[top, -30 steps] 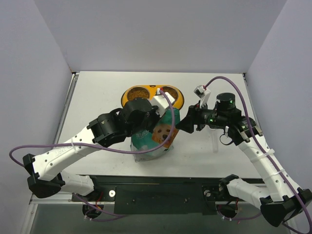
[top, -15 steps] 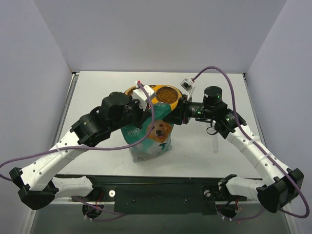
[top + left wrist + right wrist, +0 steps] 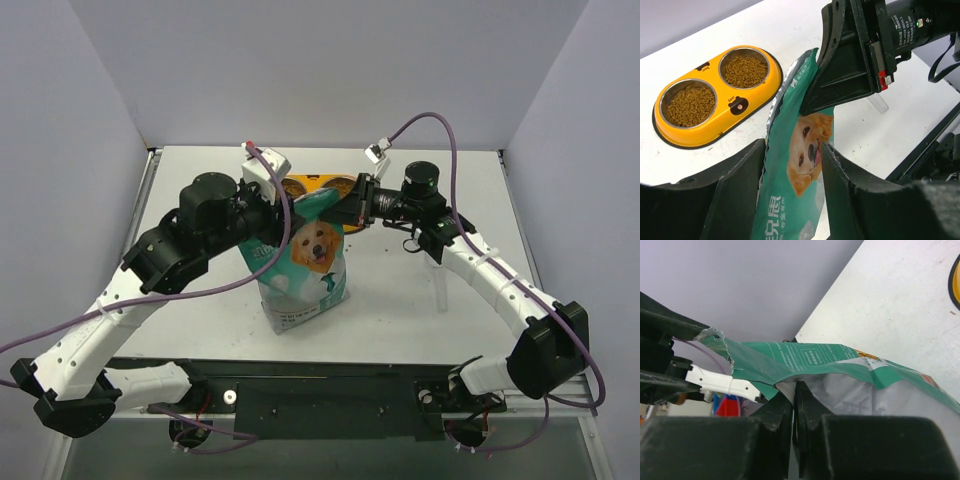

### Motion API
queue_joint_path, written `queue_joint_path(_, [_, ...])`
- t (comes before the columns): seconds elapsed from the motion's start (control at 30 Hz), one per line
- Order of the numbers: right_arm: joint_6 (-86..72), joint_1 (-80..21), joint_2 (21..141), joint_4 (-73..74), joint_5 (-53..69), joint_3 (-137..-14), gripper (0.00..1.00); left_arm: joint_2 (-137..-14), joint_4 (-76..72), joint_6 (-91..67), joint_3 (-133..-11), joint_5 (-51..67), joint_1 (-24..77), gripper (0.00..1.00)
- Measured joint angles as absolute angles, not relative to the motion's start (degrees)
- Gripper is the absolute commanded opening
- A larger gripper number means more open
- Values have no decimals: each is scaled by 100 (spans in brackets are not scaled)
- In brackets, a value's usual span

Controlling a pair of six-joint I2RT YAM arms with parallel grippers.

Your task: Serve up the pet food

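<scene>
The pet food fills both steel bowls of the yellow feeder, which is partly hidden behind the bag in the top view. The teal-and-white bag with the golden dog stands upright in front of it. My left gripper is open. Its fingers straddle the bag at its upper part, one on each side. My right gripper is shut on the bag's torn top edge, and its closed fingertips pinch the silvery lining.
A small clear plastic piece lies on the white table right of the bag. Grey walls close in the back and both sides. The left arm's purple cable loops down beside the bag.
My left gripper has let go and opened around the bag. The right gripper has come in from the right and shut on the bag's top edge. The bag now stands more upright.
</scene>
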State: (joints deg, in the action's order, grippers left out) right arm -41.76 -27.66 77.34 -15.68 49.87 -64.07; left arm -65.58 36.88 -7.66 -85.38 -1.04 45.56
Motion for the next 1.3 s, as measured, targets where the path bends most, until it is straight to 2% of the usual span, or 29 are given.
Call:
queue_joint_path(0.17, [-4810, -2740, 8031, -2040, 5096, -6464, 0, -6772, 3898, -836, -8783, -198, 4484, 57])
queue_joint_path(0.27, [-4956, -2740, 8049, -2073, 5116, -6466, 0, -6980, 3988, -819, -8932, -244, 4484, 50])
queue_joint_path(0.37, [-4991, -2740, 8049, -2078, 5127, -6466, 0, -7150, 4095, -755, -9070, -301, 4484, 49])
queue_joint_path(0.5, [-4982, -2740, 8049, -2073, 5142, -6466, 0, -7489, 4480, -814, -9695, -443, 4484, 58])
queue_joint_path(0.73, [-4856, -2742, 8049, -2029, 5148, -6488, 0, -7985, 5009, -1096, -10954, -554, 4449, 59])
queue_joint_path(0.87, [-4836, -2746, 8049, -2016, 5148, -6495, 0, -8068, 5212, -1160, -11021, -449, 4418, 63])
queue_joint_path(1.07, [-4836, -2746, 8049, -2014, 5144, -6495, 0, -8097, 5201, -1225, -10497, -392, 4416, 63])
queue_joint_path(1.23, [-4895, -2746, 8049, -2012, 5146, -6495, 0, -8068, 5065, -1243, -9872, -801, 4722, 52])
queue_joint_path(1.3, [-4912, -2746, 8049, -1990, 5142, -6495, 0, -7977, 4910, -1208, -9581, -1070, 5024, 40])
